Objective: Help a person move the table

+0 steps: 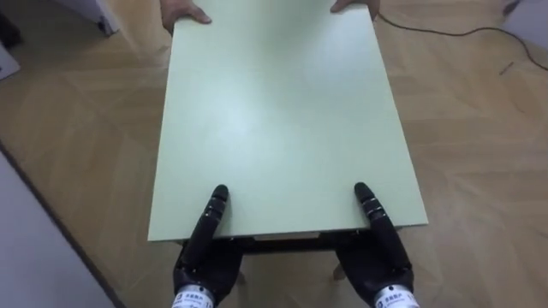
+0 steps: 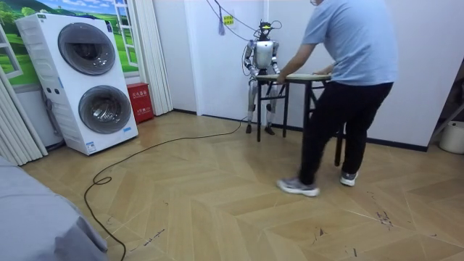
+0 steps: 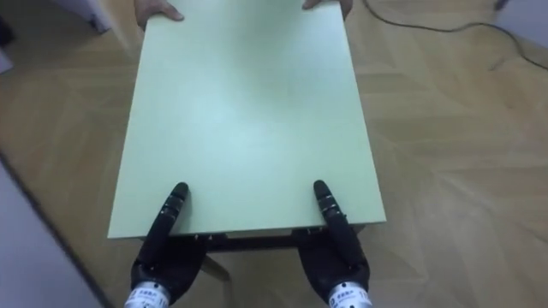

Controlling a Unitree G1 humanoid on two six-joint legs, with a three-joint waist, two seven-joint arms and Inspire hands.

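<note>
Left eye view shows the pale green table [image 1: 282, 111] stretching away from both hands. The left hand [image 1: 205, 257] and right hand [image 1: 381, 257] sit at its near edge, partly over the top and partly beneath it; whether either grips cannot be told. Beyond them, a person's hands [image 1: 183, 12] hold the far edge. Room view shows the person [image 2: 348, 65] leaning over the table, opposite the robot.

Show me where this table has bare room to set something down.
The whole middle of the pale green rectangular tabletop is bare between its long side edges. Crowded: the near edge, at the robot's left hand and right hand, and the far corners, held by a person's hands.
</note>
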